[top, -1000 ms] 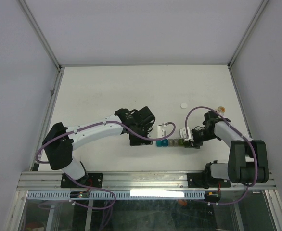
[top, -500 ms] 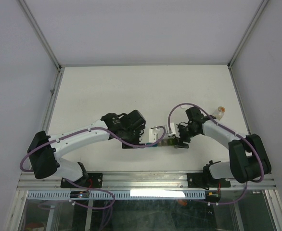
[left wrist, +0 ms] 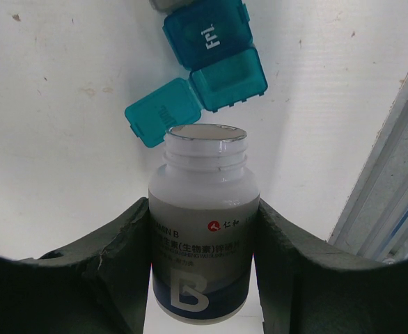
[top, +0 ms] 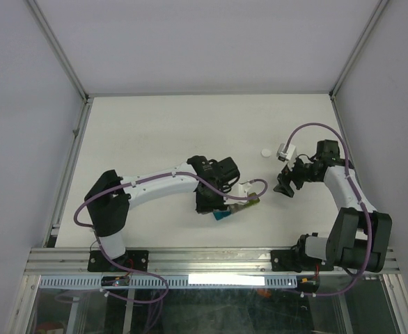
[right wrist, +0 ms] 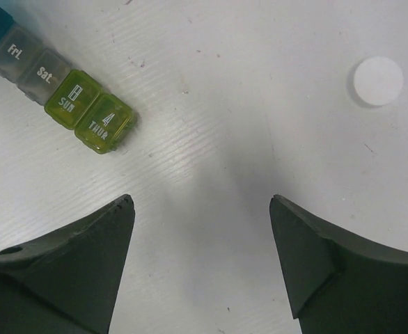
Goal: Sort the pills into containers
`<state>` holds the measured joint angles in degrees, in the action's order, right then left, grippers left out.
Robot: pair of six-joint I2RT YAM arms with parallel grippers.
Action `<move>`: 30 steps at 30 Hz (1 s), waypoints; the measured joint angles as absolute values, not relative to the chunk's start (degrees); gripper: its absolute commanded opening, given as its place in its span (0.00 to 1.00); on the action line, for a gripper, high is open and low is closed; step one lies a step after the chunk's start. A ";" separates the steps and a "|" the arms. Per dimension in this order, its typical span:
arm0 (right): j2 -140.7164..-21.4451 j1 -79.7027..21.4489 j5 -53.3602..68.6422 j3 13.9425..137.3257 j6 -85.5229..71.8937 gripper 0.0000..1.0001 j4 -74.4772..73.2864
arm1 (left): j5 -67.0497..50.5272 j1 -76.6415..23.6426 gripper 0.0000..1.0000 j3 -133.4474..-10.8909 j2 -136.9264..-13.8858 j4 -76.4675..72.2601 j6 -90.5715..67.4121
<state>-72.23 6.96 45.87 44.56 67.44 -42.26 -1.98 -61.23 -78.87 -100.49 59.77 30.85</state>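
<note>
While the uncapped bottle point(left wrist: 204, 181) is clenched by the left gripper point(left wrist: 204, 209), its mouth just beside the containers point(left wrist: 218, 56) on the table point(left wrist: 51, 139), pills may be spilled past the open teal compartment point(left wrist: 230, 81), apparently empty; these are not steadied by the released right gripper point(right wrist: 202, 202).

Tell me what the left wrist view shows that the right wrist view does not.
Only left wrist: the left end effector gripping a white bottle with no cap, its mouth near a teal compartment whose lid is open. Only right wrist: the right end effector, open and empty, two yellow-green compartments, closed, and a white disc. Both: the pill box lying on the white table.
</note>
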 measured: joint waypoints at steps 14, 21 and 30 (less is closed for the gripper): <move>-75.20 9.26 50.50 45.21 65.19 0.81 -45.23 | 1.17 -65.98 0.00 -93.23 -112.44 69.65 17.12; -75.20 9.56 51.00 45.21 64.62 0.81 -45.23 | 1.58 -66.43 0.00 -95.68 -116.05 74.56 10.61; -76.42 10.44 51.11 45.21 63.88 0.80 -45.21 | 1.58 -66.43 0.00 -97.12 -116.66 77.03 6.76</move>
<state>-76.42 10.44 51.11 45.21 63.88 -45.21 1.58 -66.43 -97.12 -116.66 77.03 6.76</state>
